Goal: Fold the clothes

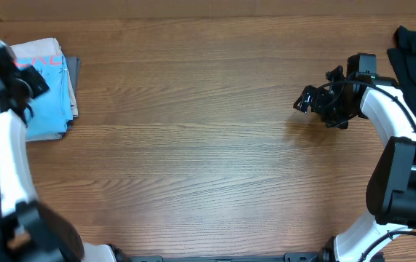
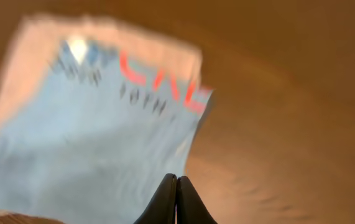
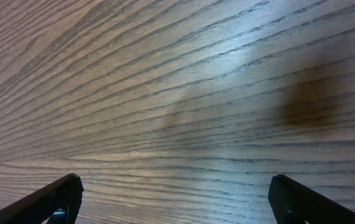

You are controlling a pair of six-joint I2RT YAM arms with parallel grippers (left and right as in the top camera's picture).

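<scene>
Looking down, we find the light blue T-shirt (image 1: 47,109) lying as a compact folded packet at the far left of the wooden tabletop (image 1: 193,153), with red lettering near its top edge. Our left gripper (image 2: 177,190) hangs over the shirt, fingers pressed tight together with nothing between them, though the left wrist view is badly blurred. Over on the right, our right gripper (image 3: 174,183) has its fingers spread wide above bare wood, holding nothing, well apart from the shirt. A black garment (image 1: 415,54) sits bunched at the far right corner, just beyond that arm.
</scene>
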